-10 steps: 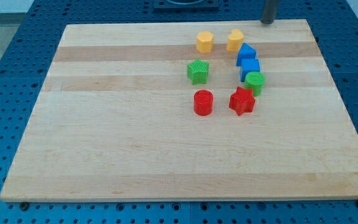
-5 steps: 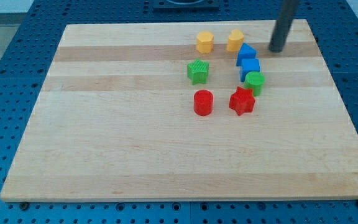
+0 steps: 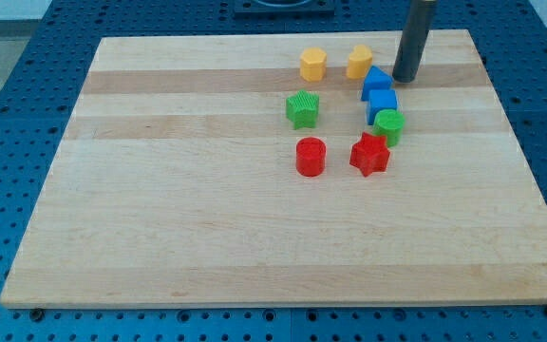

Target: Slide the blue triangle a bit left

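The blue triangle [image 3: 376, 81] lies on the wooden board [image 3: 207, 190] at the upper right of the block group. A blue cube [image 3: 382, 104] sits just below it, touching or nearly so. My tip [image 3: 405, 79] stands on the board just right of the blue triangle, a small gap away. The dark rod rises from it toward the view's top.
Two yellow blocks [image 3: 312, 64] [image 3: 359, 61] lie above and left of the triangle. A green star [image 3: 302, 109] and a red cylinder [image 3: 310, 156] lie to the left. A green cylinder [image 3: 389, 124] and a red star [image 3: 369, 154] lie below the blue cube.
My tip has come down from the board's top edge and moved left, ending close to the right of the blue triangle. No block has moved.
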`<state>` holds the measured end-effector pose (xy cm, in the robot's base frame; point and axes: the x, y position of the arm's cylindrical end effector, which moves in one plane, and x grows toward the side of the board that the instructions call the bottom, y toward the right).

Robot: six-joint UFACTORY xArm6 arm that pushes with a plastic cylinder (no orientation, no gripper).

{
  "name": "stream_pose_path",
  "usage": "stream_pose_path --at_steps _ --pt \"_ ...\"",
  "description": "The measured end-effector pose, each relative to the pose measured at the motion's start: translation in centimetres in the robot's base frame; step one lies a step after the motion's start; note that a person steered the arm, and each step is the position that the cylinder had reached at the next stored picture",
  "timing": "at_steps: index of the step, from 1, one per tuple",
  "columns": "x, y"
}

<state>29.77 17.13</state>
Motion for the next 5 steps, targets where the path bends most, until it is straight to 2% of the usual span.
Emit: stream_pose_path --at_steps 1,2,5 --pt "0.0 -0.4" --pt "0.3 1.8" --pt "1.7 -2.5"
